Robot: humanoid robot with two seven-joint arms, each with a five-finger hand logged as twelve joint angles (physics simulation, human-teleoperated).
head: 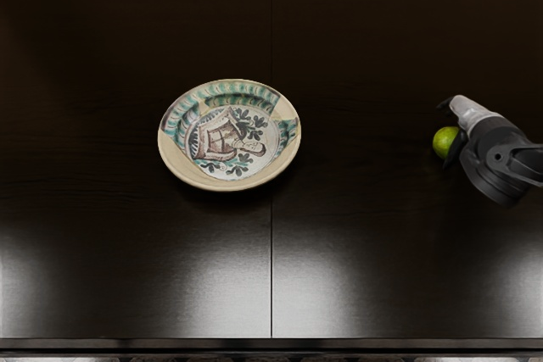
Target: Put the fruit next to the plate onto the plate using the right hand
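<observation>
Nearest, the table (271, 286) shows a bare glossy front, with pale glare on either side of a thin seam that runs away from the camera. Left of that seam and further back sits the plate (170, 154), shallow, cream with green and brown painting; nothing lies on it. No left arm shows. Well apart to the right, near the picture's right edge, the lime (443, 141) lies on the table, small and green. Its right side is hidden behind the right hand (490, 152), which comes in from the right edge and sits against or just over the fruit. Whether the hand is apart, together or clamped on the lime I cannot tell: its dark bulk covers the contact.

The job looks to be at the grasp, with the whole carry left. The likeliest trouble is the lime itself: round and on a slick top, it could roll off leftward or toward the back if pushed and not enclosed. A weak or off-centre hold could drop it on the long way over. At the plate, a high release could let it bounce off the sloped rim, and a low approach could knock the plate aside
</observation>
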